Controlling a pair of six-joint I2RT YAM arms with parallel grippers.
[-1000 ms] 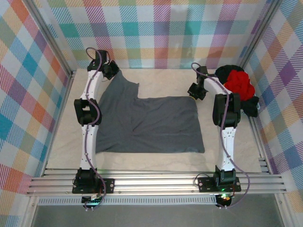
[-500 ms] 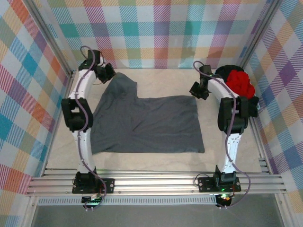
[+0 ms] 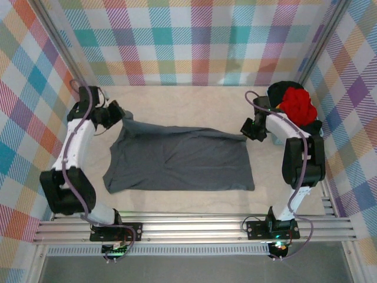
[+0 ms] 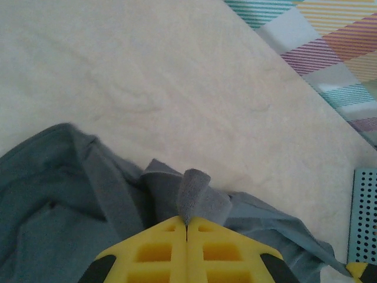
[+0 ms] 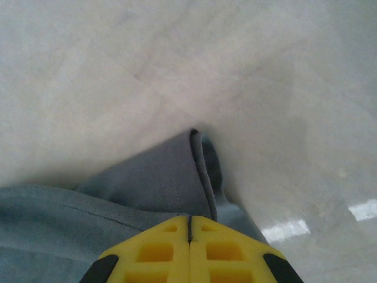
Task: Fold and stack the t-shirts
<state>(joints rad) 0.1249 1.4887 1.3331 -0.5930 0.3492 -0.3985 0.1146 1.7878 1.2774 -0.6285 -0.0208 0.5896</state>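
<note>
The large dark slate grey t-shirt [image 3: 182, 159] lies spread across the middle of the cream table. My left gripper [image 3: 122, 117] is shut on its far left corner, and a pinch of grey cloth [image 4: 191, 191] sticks out past the yellow fingers [image 4: 159, 250]. My right gripper [image 3: 246, 134] is shut on the far right corner, with a folded hem [image 5: 197, 171] in front of its fingers [image 5: 224, 253]. A bright red t-shirt [image 3: 297, 105] lies crumpled on a black t-shirt [image 3: 312, 131] at the back right.
Checked walls [image 3: 194, 41] enclose the table on three sides. A pale blue perforated thing [image 4: 364, 218] stands at the right edge of the left wrist view. The aluminium rail [image 3: 194, 227] runs along the near edge.
Both grippers have drawn the shirt's far edge toward the near side. The left arm swung out to the left and the raised left sleeve came down, so the shirt now reads as a flatter, shorter shape.
</note>
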